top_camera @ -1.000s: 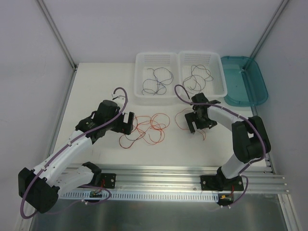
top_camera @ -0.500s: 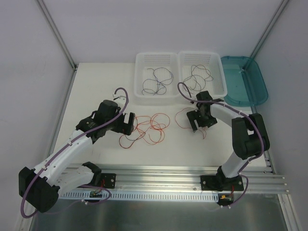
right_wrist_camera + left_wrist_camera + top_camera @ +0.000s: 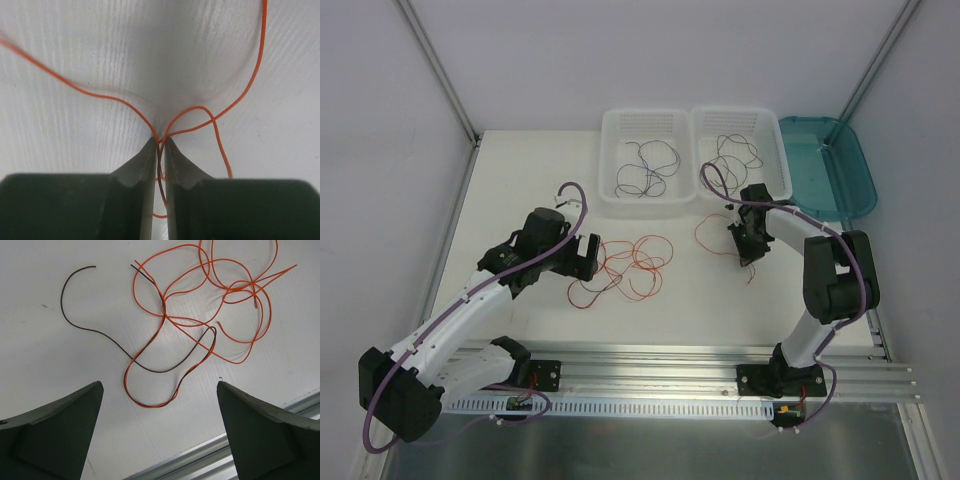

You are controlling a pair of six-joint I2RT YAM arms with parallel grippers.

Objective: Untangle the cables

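A tangle of thin orange and dark cables (image 3: 625, 265) lies mid-table, just right of my left gripper (image 3: 586, 256), which stands wide open and touches nothing. In the left wrist view the same tangle (image 3: 200, 315) spreads ahead of the open left gripper (image 3: 159, 385), with one dark strand (image 3: 95, 332) trailing left. A separate orange cable loop (image 3: 704, 233) lies at the right. My right gripper (image 3: 750, 250) is shut on it. In the right wrist view the right gripper (image 3: 159, 141) pinches orange and dark strands (image 3: 100, 95) that fan out over the table.
Two white baskets stand at the back, the left basket (image 3: 610, 165) and the right basket (image 3: 784, 165), each holding thin dark wires. A teal tray (image 3: 825, 185) sits to their right. An aluminium rail (image 3: 650, 365) runs along the near edge.
My right gripper has shut on the right-hand orange cable and shifted slightly towards the baskets, drawing the loop along. The left arm and the middle tangle have not moved.
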